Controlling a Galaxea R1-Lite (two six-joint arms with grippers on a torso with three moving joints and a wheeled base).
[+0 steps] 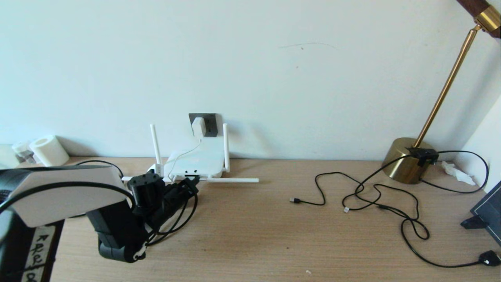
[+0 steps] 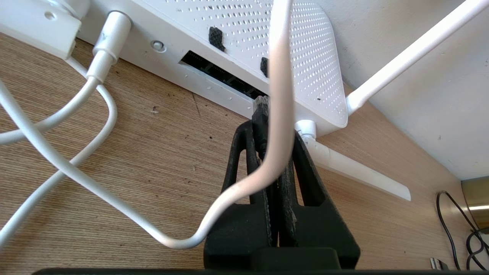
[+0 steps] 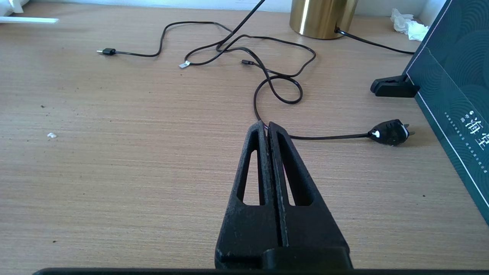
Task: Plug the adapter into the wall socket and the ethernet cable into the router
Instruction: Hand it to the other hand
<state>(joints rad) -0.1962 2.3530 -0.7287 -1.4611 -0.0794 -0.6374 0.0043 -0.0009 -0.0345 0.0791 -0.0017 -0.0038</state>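
Desk (image 1: 274,235): light wood, set against a pale wall, carrying everything below

Brass lamp (image 1: 407,160): far right of the desk by the wall, stem leaning up and right. Thin black cords (image 1: 391,203) sprawl over the desk in front of it, ends lying loose.

Left arm: reaches in from the near left, its pincer (image 1: 187,187) at the router's front edge. Right arm is out of the head view; its own camera shows the right pincer (image 3: 266,128) over bare desk near the thin cords, jaws pressed together with nothing between them.

Router (image 1: 195,160): flat white box on the desk at the wall, directly below the wall socket, two antennas upright, one lying flat along the desk to the right.

Wall socket (image 1: 207,124): dark plate on the wall just above the router. Adapter (image 1: 198,126) sits plugged into its left part; its thin white cord (image 1: 184,150) runs down over the router's top.

Ethernet cable (image 1: 184,219): black loops hang from the left pincer down toward the desk. Its connector (image 2: 260,110) is clamped between the left pincer's jaws, tip right at the dark port slot (image 2: 221,74) on the router's front edge; whether it is seated I cannot tell. The white cord crosses in front of the pincer in the wrist view
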